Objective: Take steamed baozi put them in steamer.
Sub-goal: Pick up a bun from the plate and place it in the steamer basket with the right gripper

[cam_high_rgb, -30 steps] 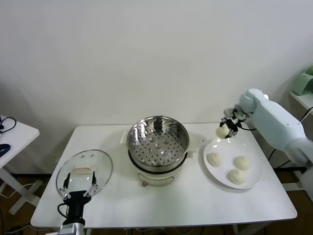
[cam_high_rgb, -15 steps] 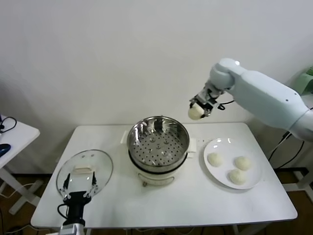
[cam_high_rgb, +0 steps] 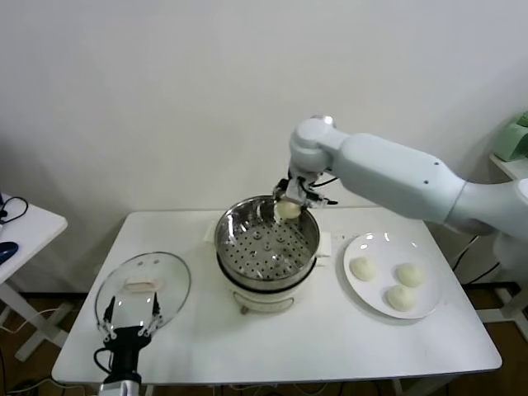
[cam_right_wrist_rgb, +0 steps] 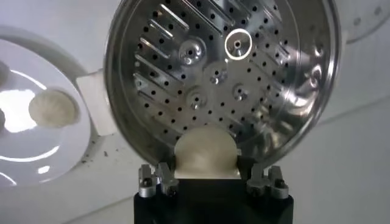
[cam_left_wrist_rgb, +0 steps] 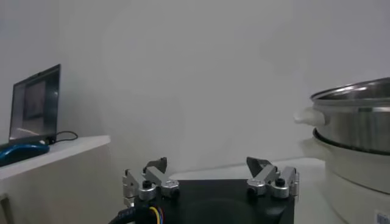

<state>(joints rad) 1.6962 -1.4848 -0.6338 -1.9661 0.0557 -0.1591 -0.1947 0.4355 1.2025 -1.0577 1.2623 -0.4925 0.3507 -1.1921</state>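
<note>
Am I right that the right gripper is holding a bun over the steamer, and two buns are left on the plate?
Not quite: three buns are left on the plate, not two, as the head view shows. The rest holds: the right gripper is holding a bun over the steamer. The left gripper sits idle near the table's front edge.

No legible text or labels

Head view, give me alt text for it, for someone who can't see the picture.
The right gripper holds one baozi over the far rim of the empty steamer at the middle of a white table. Three more baozi lie on a white plate to the robot's right; a glass lid lies to its left, with the left gripper open near the front edge.
</note>
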